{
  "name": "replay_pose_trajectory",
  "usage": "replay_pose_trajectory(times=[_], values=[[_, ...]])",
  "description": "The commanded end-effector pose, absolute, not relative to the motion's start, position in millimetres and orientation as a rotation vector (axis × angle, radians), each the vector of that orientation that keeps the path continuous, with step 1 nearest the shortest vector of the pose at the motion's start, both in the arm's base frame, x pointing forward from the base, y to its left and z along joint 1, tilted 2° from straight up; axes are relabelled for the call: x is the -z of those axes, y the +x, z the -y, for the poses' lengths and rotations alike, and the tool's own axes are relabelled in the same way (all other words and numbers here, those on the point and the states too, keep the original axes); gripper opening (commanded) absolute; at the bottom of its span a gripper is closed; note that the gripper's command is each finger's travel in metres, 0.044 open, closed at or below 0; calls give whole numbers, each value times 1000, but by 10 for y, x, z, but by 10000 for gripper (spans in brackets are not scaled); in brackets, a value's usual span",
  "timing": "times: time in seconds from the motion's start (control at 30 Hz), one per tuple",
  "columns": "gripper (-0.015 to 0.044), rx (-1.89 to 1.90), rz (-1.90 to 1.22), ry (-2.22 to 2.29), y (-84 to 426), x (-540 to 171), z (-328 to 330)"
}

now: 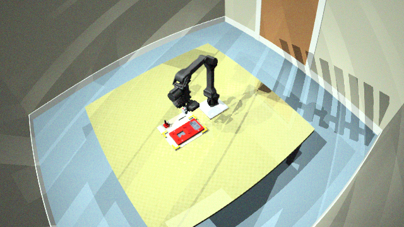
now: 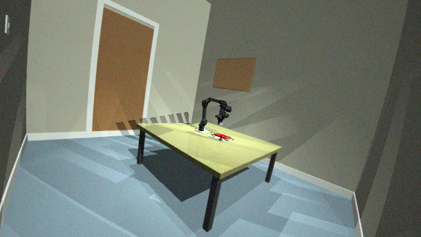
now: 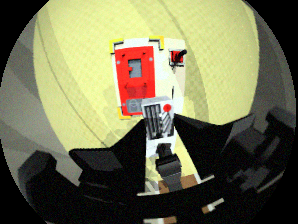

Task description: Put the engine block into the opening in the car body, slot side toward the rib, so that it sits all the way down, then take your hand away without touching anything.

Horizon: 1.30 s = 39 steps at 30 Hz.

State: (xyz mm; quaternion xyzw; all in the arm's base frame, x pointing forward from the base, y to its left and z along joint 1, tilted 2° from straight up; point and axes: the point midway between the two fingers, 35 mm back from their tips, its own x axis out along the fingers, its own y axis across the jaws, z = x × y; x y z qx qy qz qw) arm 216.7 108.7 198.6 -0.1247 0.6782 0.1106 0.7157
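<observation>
The engine block (image 1: 184,110) (image 2: 220,124) (image 3: 158,116), light grey with dark slots and a red dot on top, is between the fingers of my gripper (image 3: 158,119), which is shut on it. It hangs above the table, on the robot-base side of the car body. The red car body (image 1: 187,129) (image 3: 123,87) lies flat on a white board. Its opening (image 1: 180,133) (image 3: 136,68) shows grey inside, with a small red rib (image 3: 130,69) at its left edge in the wrist view. The block hides a near corner of the body in the wrist view. The block's lower faces are hidden.
Yellow corner pieces (image 1: 176,147) (image 3: 116,42) stand around the car body. A red piece with a black upright lever (image 1: 166,124) (image 3: 178,56) stands beside it on the white board. A pale plate (image 1: 220,110) lies under the arm's base.
</observation>
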Motion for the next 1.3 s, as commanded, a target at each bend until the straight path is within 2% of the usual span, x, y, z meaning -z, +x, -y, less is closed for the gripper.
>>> replay_pose_trajectory(times=[0.0,1.27], values=[[0,-235,-1502,-268,2227,-1943,-1121],[0,-165,-1501,-188,2950,-1070,-1612]])
